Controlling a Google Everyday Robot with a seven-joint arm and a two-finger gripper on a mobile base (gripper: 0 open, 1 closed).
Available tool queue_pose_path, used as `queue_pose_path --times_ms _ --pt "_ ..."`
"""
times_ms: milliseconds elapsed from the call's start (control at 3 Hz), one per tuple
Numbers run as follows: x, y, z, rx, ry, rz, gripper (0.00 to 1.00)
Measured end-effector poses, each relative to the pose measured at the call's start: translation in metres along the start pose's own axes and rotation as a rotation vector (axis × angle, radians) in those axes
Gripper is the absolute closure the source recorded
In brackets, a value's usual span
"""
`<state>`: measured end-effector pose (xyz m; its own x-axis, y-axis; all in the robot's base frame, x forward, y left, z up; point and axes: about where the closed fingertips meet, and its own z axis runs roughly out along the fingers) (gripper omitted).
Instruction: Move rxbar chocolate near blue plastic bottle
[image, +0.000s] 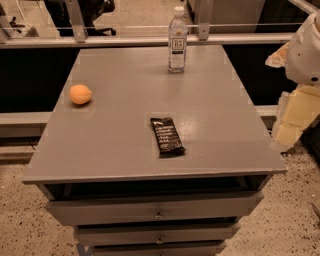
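Note:
The rxbar chocolate (167, 136), a flat black-wrapped bar with white lettering, lies flat on the grey table top (125, 115), slightly right of centre and near the front edge. The blue plastic bottle (177, 40), clear with a white cap and white label, stands upright at the far edge of the table, a little right of centre. The bar and bottle are far apart. My gripper and a white rounded part of my arm (306, 50) show at the right edge, beside the table and above its level.
A round orange fruit (80, 94) sits on the left side of the table. The table is a cabinet with drawers (158, 207) at the front. A railing (140, 40) runs behind it. The cream-coloured fingers of my gripper show to the right.

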<state>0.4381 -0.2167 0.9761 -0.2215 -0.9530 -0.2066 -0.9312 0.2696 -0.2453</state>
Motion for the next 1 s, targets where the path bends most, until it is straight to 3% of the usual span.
queue_pose_path --times_ms 333,667,1000 --pt "0.0 0.0 0.0 0.0 0.0 0.0 0.0" --pt "-0.015 0.001 0.016 -0.014 -0.019 0.054 0.0" --pt "-0.05 0.005 0.048 -0.059 -0.027 0.126 0.0"
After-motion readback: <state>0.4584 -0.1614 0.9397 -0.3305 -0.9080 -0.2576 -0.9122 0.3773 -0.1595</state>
